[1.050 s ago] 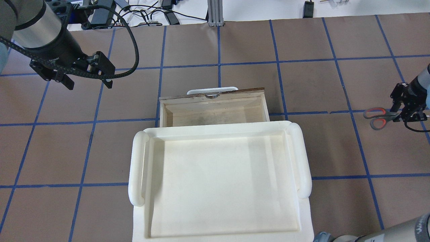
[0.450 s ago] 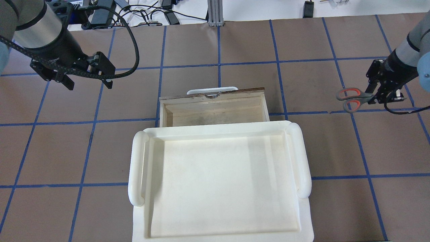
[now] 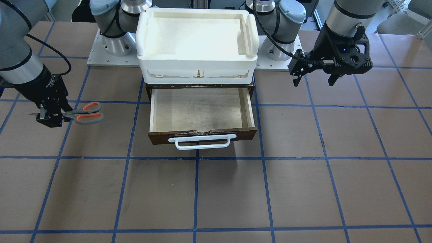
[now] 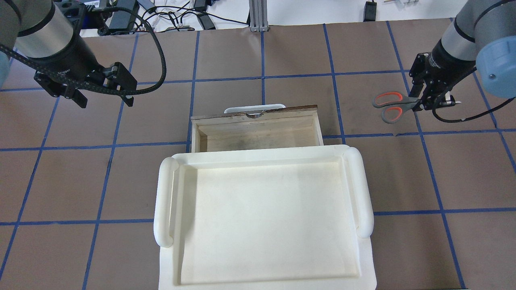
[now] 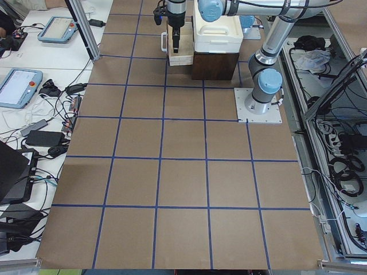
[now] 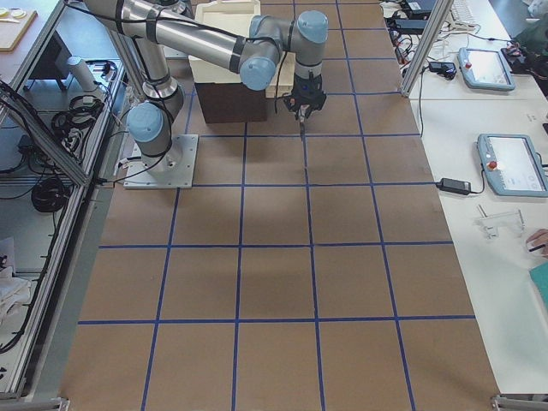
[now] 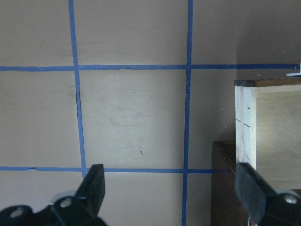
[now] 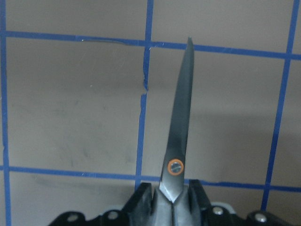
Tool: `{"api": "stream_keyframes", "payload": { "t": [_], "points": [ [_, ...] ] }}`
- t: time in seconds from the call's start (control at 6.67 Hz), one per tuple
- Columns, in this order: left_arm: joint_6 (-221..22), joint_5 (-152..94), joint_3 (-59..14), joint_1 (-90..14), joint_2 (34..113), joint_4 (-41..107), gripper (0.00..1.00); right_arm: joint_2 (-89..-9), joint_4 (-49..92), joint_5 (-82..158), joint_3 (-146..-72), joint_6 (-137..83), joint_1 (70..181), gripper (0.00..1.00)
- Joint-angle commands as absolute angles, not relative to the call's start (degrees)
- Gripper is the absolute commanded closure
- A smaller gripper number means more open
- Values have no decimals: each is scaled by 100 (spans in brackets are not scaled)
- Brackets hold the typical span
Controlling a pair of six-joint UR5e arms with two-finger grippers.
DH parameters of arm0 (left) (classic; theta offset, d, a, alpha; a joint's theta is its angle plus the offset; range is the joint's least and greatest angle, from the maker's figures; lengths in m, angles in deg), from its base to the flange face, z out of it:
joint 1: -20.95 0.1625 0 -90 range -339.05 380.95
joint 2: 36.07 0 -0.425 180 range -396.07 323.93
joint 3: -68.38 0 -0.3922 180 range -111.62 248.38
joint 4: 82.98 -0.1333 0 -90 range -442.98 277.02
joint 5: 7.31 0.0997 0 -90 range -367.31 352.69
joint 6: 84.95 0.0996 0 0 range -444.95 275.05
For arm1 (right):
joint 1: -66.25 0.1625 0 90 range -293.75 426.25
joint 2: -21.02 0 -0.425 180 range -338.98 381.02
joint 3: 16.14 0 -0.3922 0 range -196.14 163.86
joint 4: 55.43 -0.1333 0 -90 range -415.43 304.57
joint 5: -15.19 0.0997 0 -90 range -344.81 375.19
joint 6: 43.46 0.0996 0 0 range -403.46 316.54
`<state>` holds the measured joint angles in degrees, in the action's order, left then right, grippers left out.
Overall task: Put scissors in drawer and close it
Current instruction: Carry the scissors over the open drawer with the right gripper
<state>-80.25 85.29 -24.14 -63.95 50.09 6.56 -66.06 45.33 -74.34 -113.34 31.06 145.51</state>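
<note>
The scissors, with orange-and-grey handles, hang above the table to the right of the drawer. My right gripper is shut on them near the pivot, handles pointing toward the drawer. In the right wrist view the blades stick out past the shut fingers. In the front view the scissors sit left of the drawer. The wooden drawer is pulled open and its pale inside is bare. My left gripper is open and empty, left of the drawer; its open fingers frame bare table beside the drawer's side.
A white plastic tray sits on top of the dark brown cabinet, over the drawer's rear. The drawer's white bar handle points away from me. The brown table carries blue tape grid lines. Cables and devices lie past the far edge.
My right gripper has carried the scissors leftward and farther from me, closer to the drawer. The left arm and the drawer have not moved.
</note>
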Motion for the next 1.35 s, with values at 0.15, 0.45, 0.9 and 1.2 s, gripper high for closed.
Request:
{"api": "stream_keyframes", "payload": {
  "t": [0.15,0.45,0.9,1.2],
  "points": [
    [-8020,8550,-2417,-6395,5015,649,0,-6503,4107,-7219,-10728,4911,15928,100],
    [-8020,8550,-2417,-6395,5024,649,0,-6057,4457,-7182,-10414,6323,17043,100],
    [-8020,8559,-2417,-6387,5032,649,0,-5440,4853,-7357,-10262,7440,18006,100],
    [-8012,8559,-2417,-6387,5032,649,0,-5220,5021,-7375,-10323,7388,18033,100]
  ]
}}
